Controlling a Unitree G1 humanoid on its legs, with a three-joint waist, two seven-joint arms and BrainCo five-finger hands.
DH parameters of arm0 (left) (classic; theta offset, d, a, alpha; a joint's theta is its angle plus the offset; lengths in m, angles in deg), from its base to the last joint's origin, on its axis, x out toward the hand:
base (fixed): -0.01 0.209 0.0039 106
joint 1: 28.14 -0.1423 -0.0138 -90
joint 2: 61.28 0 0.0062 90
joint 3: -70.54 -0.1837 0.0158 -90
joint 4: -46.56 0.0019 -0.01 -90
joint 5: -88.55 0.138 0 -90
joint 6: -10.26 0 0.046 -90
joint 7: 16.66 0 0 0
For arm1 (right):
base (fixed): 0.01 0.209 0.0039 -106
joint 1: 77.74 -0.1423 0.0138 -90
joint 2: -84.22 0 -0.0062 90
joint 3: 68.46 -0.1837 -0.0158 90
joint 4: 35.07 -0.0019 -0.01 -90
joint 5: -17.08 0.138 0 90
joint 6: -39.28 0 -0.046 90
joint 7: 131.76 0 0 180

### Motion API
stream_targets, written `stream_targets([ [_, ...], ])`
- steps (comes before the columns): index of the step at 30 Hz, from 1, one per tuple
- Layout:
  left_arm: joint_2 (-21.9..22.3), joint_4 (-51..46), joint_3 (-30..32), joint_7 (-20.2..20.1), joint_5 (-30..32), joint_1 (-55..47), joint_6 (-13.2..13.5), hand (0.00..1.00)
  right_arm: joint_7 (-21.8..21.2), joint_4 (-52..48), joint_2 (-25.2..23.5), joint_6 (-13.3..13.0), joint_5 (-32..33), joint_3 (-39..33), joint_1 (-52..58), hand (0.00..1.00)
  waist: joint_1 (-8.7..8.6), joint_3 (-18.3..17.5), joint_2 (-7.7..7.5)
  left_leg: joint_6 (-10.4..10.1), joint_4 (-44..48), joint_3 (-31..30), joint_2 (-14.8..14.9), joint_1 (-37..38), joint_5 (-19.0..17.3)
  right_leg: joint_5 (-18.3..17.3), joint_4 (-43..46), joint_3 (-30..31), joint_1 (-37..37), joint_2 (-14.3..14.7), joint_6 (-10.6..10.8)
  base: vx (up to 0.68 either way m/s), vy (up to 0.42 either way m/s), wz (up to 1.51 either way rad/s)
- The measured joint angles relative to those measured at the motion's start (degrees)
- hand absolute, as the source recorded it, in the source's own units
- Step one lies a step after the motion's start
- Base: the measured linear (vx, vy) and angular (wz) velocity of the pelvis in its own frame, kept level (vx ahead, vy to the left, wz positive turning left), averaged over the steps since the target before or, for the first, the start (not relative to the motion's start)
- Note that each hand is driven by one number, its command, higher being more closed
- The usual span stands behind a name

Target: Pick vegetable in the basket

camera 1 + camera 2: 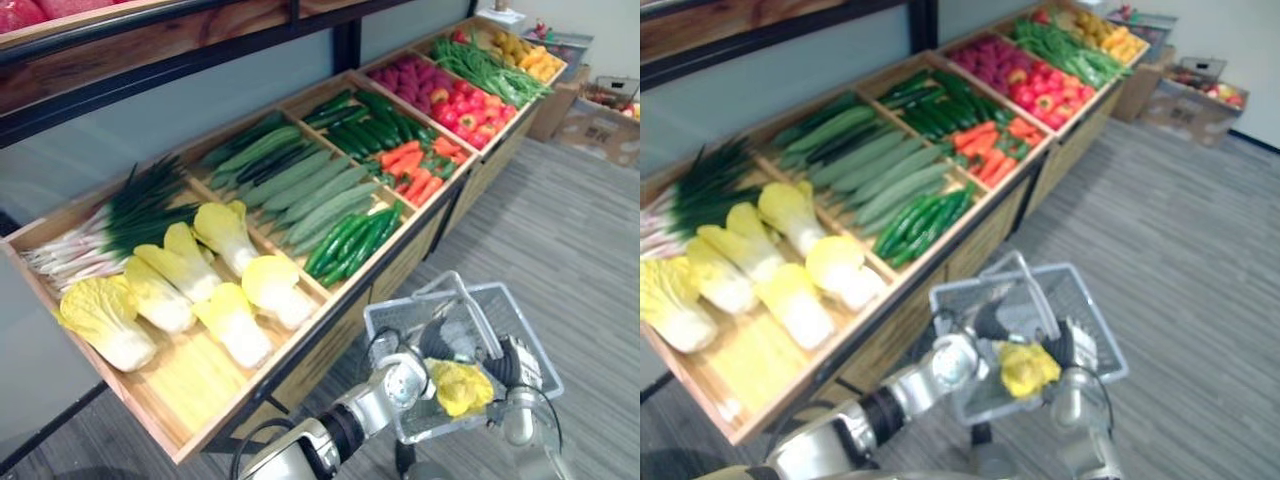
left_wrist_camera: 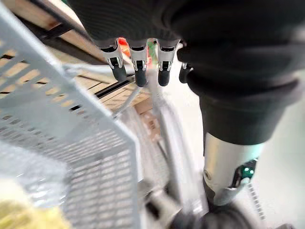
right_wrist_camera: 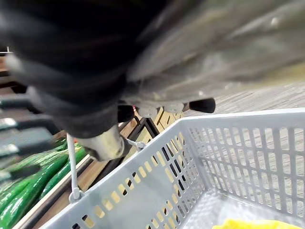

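A grey plastic basket (image 1: 505,300) hangs off the floor in front of the vegetable stand, one wire handle raised. A yellow-green cabbage (image 1: 458,385) lies inside it, its edge also in the right wrist view (image 3: 252,224). My left hand (image 1: 437,340) hovers over the basket just above the cabbage. Its fingers (image 2: 138,71) are straight and hold nothing. My right hand (image 1: 513,362) sits at the basket's near right rim and carries it; its fingers are blurred in the right wrist view.
A long wooden stand (image 1: 200,400) runs from left to far right. Its bins hold several cabbages (image 1: 230,320), green onions (image 1: 130,215), cucumbers (image 1: 350,240), carrots (image 1: 415,165) and peppers (image 1: 465,105). Cardboard boxes (image 1: 600,110) stand on the grey floor at far right.
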Motion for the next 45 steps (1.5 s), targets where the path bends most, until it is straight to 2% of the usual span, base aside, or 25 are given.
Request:
stream_targets([
  [1,-0.15,-1.44,0.27,0.05,-0.01,-0.25,0.12,0.00,0.00,0.00,0.00,0.00,0.00,-0.12,0.02,1.00,0.00,-0.01,0.02,0.00,0.00,-0.01,0.00,0.01,0.00,0.00,0.01,-0.01,0.01,0.00,0.00,0.00,0.000,0.00],
  [4,-2.73,-14.43,2.50,-0.46,-3.12,-3.73,3.26,0.00,0.00,0.00,-0.01,-0.03,0.02,-2.03,0.82,1.00,0.16,-0.25,0.42,-0.06,-0.01,-0.33,0.08,0.17,-0.04,-0.09,-0.03,-0.31,0.72,0.01,0.07,0.00,-0.007,0.05],
  [7,-6.51,-25.43,6.76,-1.85,-10.68,-10.61,5.96,0.00,-0.01,0.20,-0.01,-0.05,0.39,-4.77,2.26,1.00,0.32,-0.65,1.09,-0.04,-0.01,-1.04,0.13,-0.09,-0.02,-0.10,-0.05,-0.88,0.79,0.00,0.07,0.00,-0.012,0.10],
  [10,-9.85,-30.66,15.79,-3.18,-18.60,-20.26,7.42,0.00,-0.06,1.97,-0.02,-0.01,1.32,-7.33,4.54,1.00,1.55,-1.09,1.76,0.03,-0.01,-1.60,0.26,0.18,0.08,-0.16,-0.23,-1.61,1.55,0.02,0.00,0.00,-0.013,0.10],
  [12,-10.91,-30.54,22.49,-3.23,-20.91,-27.04,7.81,0.00,-0.30,4.86,-0.23,0.03,1.74,-8.36,5.05,1.00,2.22,-1.57,1.86,0.02,0.00,-2.05,0.25,0.57,0.09,-0.40,-0.22,-2.18,2.24,0.02,-0.36,-0.01,-0.015,0.13],
  [14,-12.33,-30.14,26.34,-3.37,-21.17,-31.56,7.81,0.00,-0.59,6.57,-0.88,0.05,2.27,-9.04,5.51,1.00,2.35,-1.97,1.82,0.04,0.00,-2.97,0.21,0.47,0.26,-0.55,-0.18,-3.07,2.67,0.08,-0.44,-0.01,-0.017,0.20],
  [16,-12.67,-27.39,32.30,-3.40,-21.14,-36.75,7.80,0.00,-0.84,8.30,-2.37,0.11,2.37,-10.22,6.18,1.00,3.47,-2.50,1.80,0.06,0.01,-3.30,0.05,0.45,0.31,-0.64,-0.17,-3.44,2.84,-0.02,-0.35,-0.01,-0.014,0.12],
  [18,-12.95,-24.39,34.31,-3.44,-20.93,-39.19,7.40,0.00,-0.90,9.18,-2.80,0.10,2.45,-10.49,6.21,1.00,3.74,-2.59,1.75,0.03,0.15,-3.84,-0.43,0.45,0.27,-0.81,-0.03,-3.87,3.10,-0.70,-0.11,-0.02,0.025,0.15],
  [22,-12.84,-22.49,33.59,-5.54,-20.59,-41.16,6.56,0.00,-0.90,9.02,-4.80,0.02,3.59,-13.89,7.08,1.00,4.83,-2.01,0.13,0.58,0.36,-3.98,-1.96,0.85,0.41,-2.17,4.25,-4.14,1.98,-2.54,0.51,-0.02,0.040,0.12],
  [25,-11.83,-22.81,33.10,-5.94,-18.15,-40.86,6.55,0.00,-0.91,4.96,-7.28,0.04,3.59,-15.36,8.67,1.00,6.01,-1.93,-0.90,2.06,0.37,-0.23,-2.99,0.91,-0.20,-1.43,5.69,-1.15,-0.30,-3.75,1.64,-0.08,0.088,-0.45],
  [28,-12.05,-24.77,32.81,-5.67,-16.24,-39.94,6.45,0.00,-0.90,0.04,-9.98,0.03,3.59,-15.33,9.35,1.00,6.70,-2.05,-2.56,3.34,2.83,6.01,-2.37,-0.97,-1.29,3.22,3.97,1.68,-4.05,-2.79,4.89,-0.15,0.033,-0.90],
  [29,-11.69,-25.13,33.66,-5.23,-15.54,-38.69,6.41,0.00,-0.85,-0.17,-10.36,0.09,3.66,-15.33,8.28,1.00,7.75,-2.11,-0.36,4.38,3.72,8.83,0.71,-1.93,-1.01,4.01,4.23,-0.04,-5.03,-0.97,3.95,-0.16,-0.071,-1.01],
  [30,-11.35,-25.21,34.19,-4.65,-14.40,-36.82,6.29,0.00,-0.63,-0.48,-10.34,0.08,4.06,-15.31,8.34,1.00,7.15,-1.54,0.31,4.46,5.14,10.09,3.19,-2.43,-0.97,-0.12,14.21,-5.11,-6.12,-1.06,-1.47,-0.13,-0.076,-0.85],
  [31,-11.36,-25.54,34.41,-4.41,-14.12,-36.29,6.29,0.00,-0.49,-0.52,-10.35,0.08,4.14,-15.31,8.43,1.00,7.20,-1.34,0.33,4.48,5.56,10.51,3.62,-2.47,-0.96,-1.36,18.81,-6.93,-6.21,-2.16,-2.97,-0.09,-0.071,-0.55],
  [33,-11.48,-25.96,35.52,-3.01,-13.49,-34.76,6.26,0.00,-0.49,-0.24,-10.28,0.14,4.14,-14.96,8.27,1.00,7.40,-1.02,-1.87,4.42,8.23,13.12,4.66,-2.61,-1.36,-5.90,26.82,-9.92,-5.59,-6.07,-3.65,-0.11,-0.135,-0.64],
  [34,-11.70,-25.54,36.68,-2.69,-13.50,-33.70,5.95,0.00,-0.43,0.12,-9.79,0.09,4.16,-14.96,7.84,1.00,6.41,-0.46,-3.10,3.53,9.35,12.99,4.15,-2.43,-1.93,-5.66,28.45,-12.38,-6.53,-6.34,-3.31,-0.15,-0.190,-0.52],
  [35,-11.67,-25.41,37.09,-2.53,-13.50,-33.64,5.68,0.00,-0.42,0.50,-9.27,0.08,4.17,-14.92,7.59,1.00,6.11,-0.36,-3.18,3.31,9.09,12.41,3.74,-2.46,-2.02,-5.31,27.98,-13.09,-6.91,-6.06,-2.79,-0.17,-0.178,-0.91],
  [36,-11.16,-25.34,37.68,-2.36,-13.48,-33.87,5.68,0.00,-0.26,1.53,-8.00,0.09,4.19,-15.17,5.86,1.00,7.22,-1.39,-0.14,3.81,8.03,11.25,5.19,-3.75,-1.23,-5.82,21.21,-11.43,-5.33,-3.50,-2.38,-0.16,-0.136,-1.08],
  [37,-10.98,-25.05,38.97,-2.34,-13.43,-33.82,5.78,0.00,-0.08,2.50,-7.62,0.05,4.09,-15.38,4.39,1.00,7.01,-1.52,-0.12,3.51,8.52,13.40,5.51,-3.88,-0.79,-10.19,28.19,-11.93,-5.75,-5.07,-5.63,-0.15,-0.141,-1.01],
  [38,-10.78,-24.71,39.36,-2.11,-13.48,-33.41,5.64,0.00,-0.02,3.12,-7.44,0.05,4.10,-15.46,4.36,1.00,6.26,-1.64,-0.68,3.76,8.69,13.72,4.84,-3.91,-0.56,-12.59,31.65,-12.07,-5.19,-6.82,-5.05,-0.11,-0.190,-0.54],
  [39,-10.94,-24.63,40.08,-1.45,-13.49,-33.17,5.60,0.00,0.11,4.43,-7.11,0.05,4.10,-15.46,4.54,1.00,6.11,-2.08,-1.81,3.67,9.40,14.81,4.06,-4.46,-0.29,-15.38,30.50,-11.50,-3.01,-8.85,-1.57,-0.09,-0.278,-0.45],
  [40,-11.28,-24.20,40.77,-1.00,-13.48,-32.81,5.43,0.00,0.09,5.24,-6.39,0.21,4.10,-15.44,3.96,1.00,6.41,-2.09,-1.75,3.25,10.35,15.98,4.56,-5.60,0.07,-16.95,25.40,-11.24,-2.32,-7.50,0.32,-0.08,-0.256,-0.60],
  [41,-11.00,-23.89,40.97,-0.92,-13.48,-32.84,5.36,0.00,0.11,5.18,-5.92,0.26,4.10,-15.47,3.85,1.00,6.67,-2.02,-1.19,2.75,10.40,16.49,4.85,-6.01,0.61,-16.99,22.80,-11.13,-2.03,-6.45,0.40,-0.11,-0.254,-0.67],
  [43,-9.24,-22.85,40.65,-0.87,-13.48,-32.90,5.29,0.00,0.23,5.16,-4.31,0.39,4.09,-15.92,4.98,1.00,6.13,-1.59,2.01,2.34,12.93,17.52,9.00,-7.47,2.01,-15.56,18.36,-11.17,-1.34,-2.50,-0.84,-0.10,-0.196,-0.41],
  [45,-9.21,-22.66,40.34,-0.88,-13.47,-33.29,5.30,0.00,0.22,5.22,-4.26,1.17,3.98,-16.07,7.01,1.00,5.85,-1.48,2.31,2.36,16.34,17.36,11.72,-7.44,1.98,-15.81,18.62,-10.64,-0.76,-0.61,-1.50,-0.10,-0.180,-0.22],
])
